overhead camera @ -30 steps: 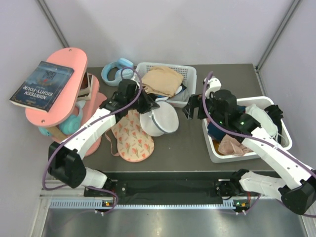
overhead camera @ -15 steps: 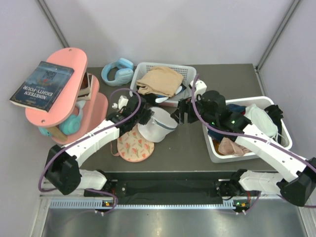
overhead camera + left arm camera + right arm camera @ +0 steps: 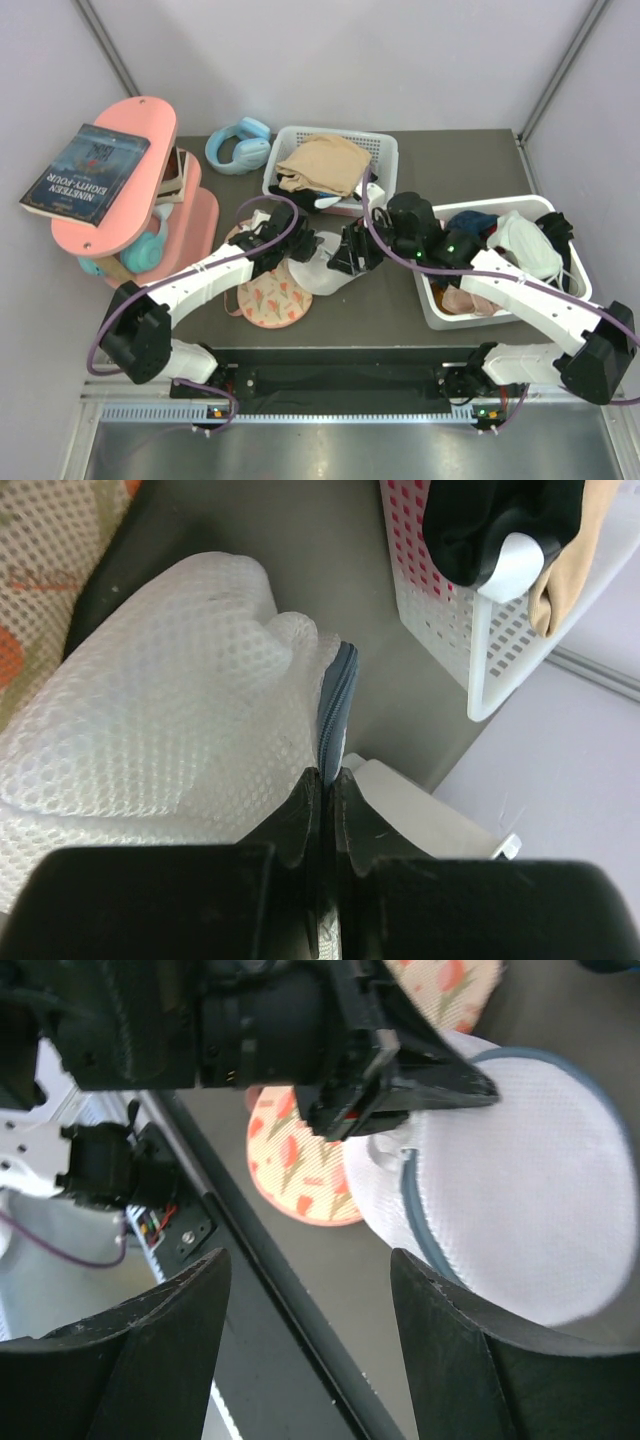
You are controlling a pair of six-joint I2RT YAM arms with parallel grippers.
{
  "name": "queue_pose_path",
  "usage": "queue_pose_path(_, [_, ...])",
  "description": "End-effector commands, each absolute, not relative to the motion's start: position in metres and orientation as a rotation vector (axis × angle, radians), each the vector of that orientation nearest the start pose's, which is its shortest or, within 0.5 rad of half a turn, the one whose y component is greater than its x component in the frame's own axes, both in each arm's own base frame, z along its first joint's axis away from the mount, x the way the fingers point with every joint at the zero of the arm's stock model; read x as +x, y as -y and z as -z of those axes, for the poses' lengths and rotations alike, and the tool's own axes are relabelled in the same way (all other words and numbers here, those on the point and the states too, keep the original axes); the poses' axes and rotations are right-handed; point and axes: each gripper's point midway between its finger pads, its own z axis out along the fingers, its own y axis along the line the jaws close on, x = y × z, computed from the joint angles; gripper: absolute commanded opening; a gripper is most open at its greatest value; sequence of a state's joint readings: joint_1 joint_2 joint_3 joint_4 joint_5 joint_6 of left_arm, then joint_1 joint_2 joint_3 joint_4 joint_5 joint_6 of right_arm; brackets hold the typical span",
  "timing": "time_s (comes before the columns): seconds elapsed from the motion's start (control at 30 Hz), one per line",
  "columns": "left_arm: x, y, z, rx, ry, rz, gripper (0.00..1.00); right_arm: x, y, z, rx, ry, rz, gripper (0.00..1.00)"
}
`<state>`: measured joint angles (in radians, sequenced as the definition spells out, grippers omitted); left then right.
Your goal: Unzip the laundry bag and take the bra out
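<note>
**Colours and prints**

I see a white honeycomb-mesh laundry bag [image 3: 324, 274] with a blue-grey zip rim. The flat pouch is peach, printed with small red flowers. The garment [image 3: 325, 160] is plain tan, the headphones [image 3: 238, 145] pale blue, the shelf [image 3: 140, 120] pink.

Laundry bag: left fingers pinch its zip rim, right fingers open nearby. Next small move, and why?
Likely ease the right gripper forward to the zip rim and close there. The left gripper is shut on that rim, anchoring the laundry bag; the right fingers stand open, holding nothing.

Laundry bag [image 3: 150, 710]: white honeycomb mesh cloth
</note>
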<state>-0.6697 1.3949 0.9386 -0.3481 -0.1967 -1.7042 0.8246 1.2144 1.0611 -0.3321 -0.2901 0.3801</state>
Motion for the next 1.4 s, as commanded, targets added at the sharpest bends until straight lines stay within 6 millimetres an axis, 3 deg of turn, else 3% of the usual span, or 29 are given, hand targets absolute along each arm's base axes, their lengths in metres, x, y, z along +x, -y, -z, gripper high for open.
queue_pose_path(0.0, [0.307, 0.27, -0.158, -1.371, -2.175, 0.995, 0.0, 0.186, -0.336, -0.248, -0.792, -2.017, -1.15, 0.65])
queue_pose_path(0.17, [0.305, 0.269, -0.167, -1.375, -2.148, 1.043, 0.0, 0.182, -0.345, -0.228, -0.842, -2.083, -1.176, 0.61])
queue_pose_path(0.33, [0.302, 0.271, -0.173, -1.365, -2.159, 1.059, 0.0, 0.19, -0.346, -0.215, -0.805, -2.111, -1.135, 0.59])
queue_pose_path(1.1, [0.288, 0.287, -0.175, -1.322, -2.22, 1.095, 0.0, 0.236, -0.344, -0.207, -0.707, -2.133, -0.893, 0.54])
queue_pose_path(1.23, [0.285, 0.288, -0.176, -1.315, -2.223, 1.101, 0.0, 0.24, -0.342, -0.202, -0.695, -2.154, -0.857, 0.49])
queue_pose_path(1.37, [0.283, 0.288, -0.175, -1.317, -2.227, 1.1, 0.0, 0.244, -0.339, -0.196, -0.683, -2.178, -0.813, 0.31])
